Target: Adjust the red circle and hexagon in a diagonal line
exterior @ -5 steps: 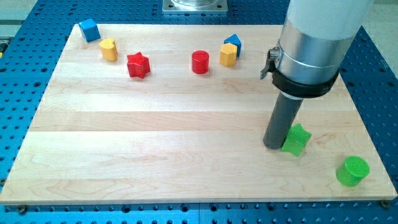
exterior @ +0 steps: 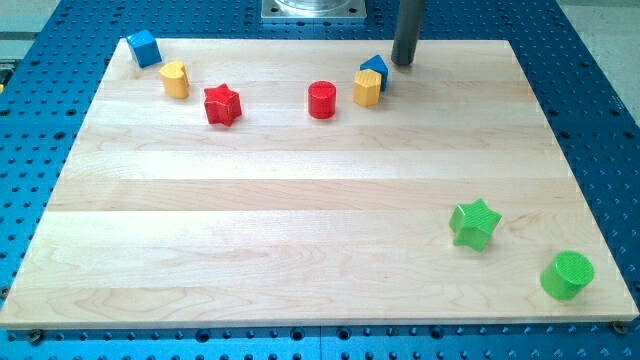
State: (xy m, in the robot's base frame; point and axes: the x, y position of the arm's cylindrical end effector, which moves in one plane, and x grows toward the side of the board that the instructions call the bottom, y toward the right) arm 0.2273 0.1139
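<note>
My tip (exterior: 404, 64) stands at the upper right of the frame, near the far edge of the pale wooden counter (exterior: 300, 200), just right of the blue block (exterior: 374, 68). There is no hand on this rod, so nothing is open, closed or gripped.

The red plastic cylinder, the task's circle (exterior: 322, 100), sits in the upper middle of the frame. The yellow plastic hexagon block (exterior: 367, 88) is just to its right and a little higher, touching or nearly touching the blue block behind it. The two already lie on a shallow slant.

To steepen that line, I judge the tip should come round behind one block and push through its centre, slowly, so it slides straight rather than spinning off. Pushing the yellow hexagon block from the upper right would likely drag the blue block along, so going round it first looks wiser.

Further left in the upper frame are a red star block (exterior: 223, 104), a yellow rounded block (exterior: 175, 79) and a blue cube (exterior: 144, 48). A green star block (exterior: 474, 223) and a green cylinder (exterior: 567, 274) sit at the lower right, well apart from the work.
</note>
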